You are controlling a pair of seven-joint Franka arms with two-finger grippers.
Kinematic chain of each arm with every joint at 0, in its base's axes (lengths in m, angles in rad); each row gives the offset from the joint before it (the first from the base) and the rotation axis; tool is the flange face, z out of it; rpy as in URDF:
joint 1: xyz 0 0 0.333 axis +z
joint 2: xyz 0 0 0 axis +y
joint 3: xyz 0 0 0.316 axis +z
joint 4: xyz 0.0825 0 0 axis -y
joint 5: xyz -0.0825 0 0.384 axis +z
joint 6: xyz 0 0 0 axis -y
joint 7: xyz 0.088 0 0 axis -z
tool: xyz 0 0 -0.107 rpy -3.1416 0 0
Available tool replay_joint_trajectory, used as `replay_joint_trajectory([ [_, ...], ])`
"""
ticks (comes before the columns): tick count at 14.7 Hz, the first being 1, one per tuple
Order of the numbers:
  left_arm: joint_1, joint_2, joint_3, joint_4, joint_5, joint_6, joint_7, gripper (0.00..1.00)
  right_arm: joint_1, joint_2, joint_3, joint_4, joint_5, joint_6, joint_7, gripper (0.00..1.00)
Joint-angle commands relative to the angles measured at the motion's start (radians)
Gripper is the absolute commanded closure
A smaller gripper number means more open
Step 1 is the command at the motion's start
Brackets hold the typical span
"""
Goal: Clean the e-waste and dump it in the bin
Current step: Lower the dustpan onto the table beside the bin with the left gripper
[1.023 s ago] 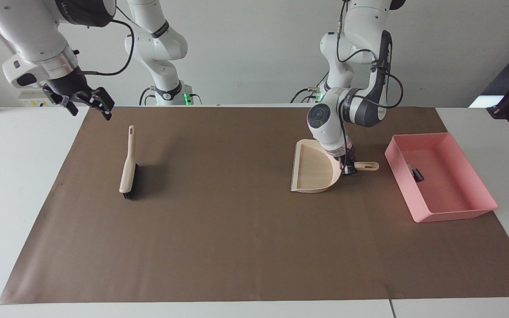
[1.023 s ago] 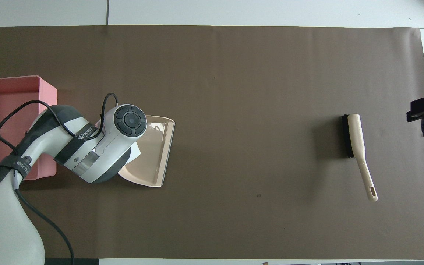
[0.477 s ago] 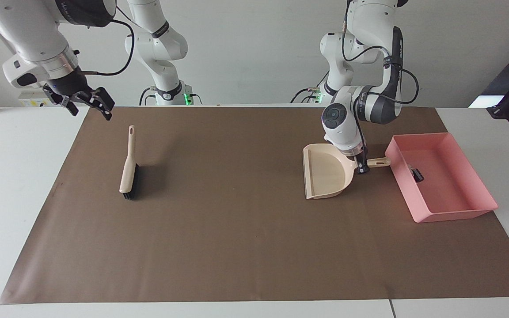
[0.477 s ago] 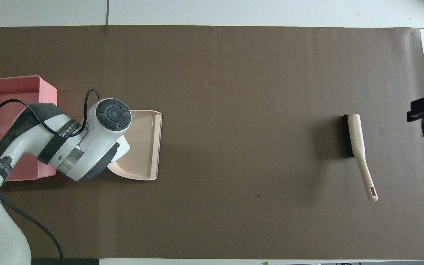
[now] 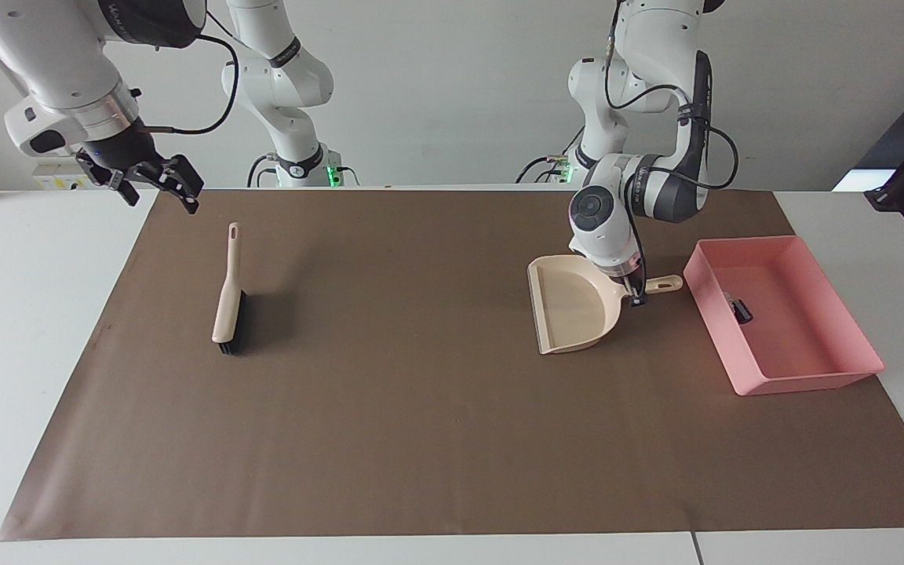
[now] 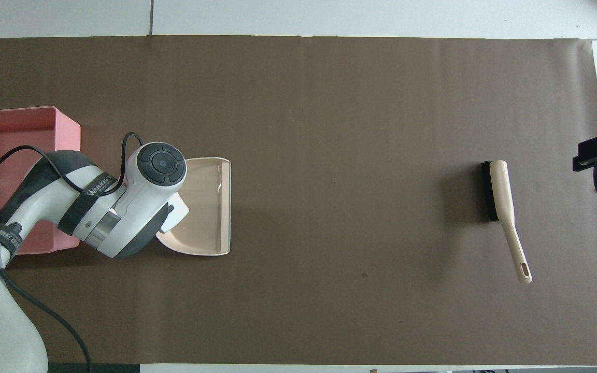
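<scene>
The pink bin [image 5: 809,379] stands at the left arm's end of the table; it also shows in the overhead view [image 6: 29,112], partly under the left arm. The e-waste [image 5: 740,310], a black block with a pale bit beside it, lies inside the bin. My left gripper [image 5: 636,297] is shut on the handle of the beige dustpan [image 5: 571,308], which sits low at the mat beside the bin and looks empty [image 6: 210,207]. My right gripper [image 5: 158,188] is open and empty, raised over the mat's edge at the right arm's end, and waits.
A beige brush [image 5: 226,298] with black bristles lies on the brown mat [image 5: 421,408] toward the right arm's end; it also shows in the overhead view [image 6: 501,199]. White table borders the mat on all sides.
The left gripper has carried the dustpan toward the bin and turned it, then eased it slightly back. The right arm, the brush and the bin have not moved.
</scene>
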Motion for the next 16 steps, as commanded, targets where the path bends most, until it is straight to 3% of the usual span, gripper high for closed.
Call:
replay_joint_trajectory([
  [1,-0.003,-0.026,0.006,-0.01,-0.015,-0.009,-0.008,0.54,-0.007,-0.022,0.004,-0.022,0.005,-0.003,0.011,0.0],
  [3,-0.001,-0.039,0.006,0.008,-0.017,-0.015,-0.009,0.36,-0.007,-0.022,0.004,-0.022,0.005,-0.003,0.011,0.0],
  [6,0.013,-0.097,0.016,0.024,-0.044,-0.032,-0.014,0.19,-0.006,-0.022,0.004,-0.022,0.005,-0.003,0.011,0.0],
  [9,0.124,-0.191,0.015,0.016,-0.118,-0.033,-0.066,0.03,-0.007,-0.022,0.004,-0.022,0.005,-0.003,0.011,0.0],
  [12,0.212,-0.237,0.015,0.021,-0.143,-0.032,-0.175,0.02,-0.006,-0.022,0.004,-0.022,0.005,-0.003,0.011,0.0],
  [16,0.296,-0.253,0.015,0.027,-0.216,-0.032,-0.458,0.02,-0.006,-0.022,0.004,-0.022,0.005,-0.003,0.011,0.0],
])
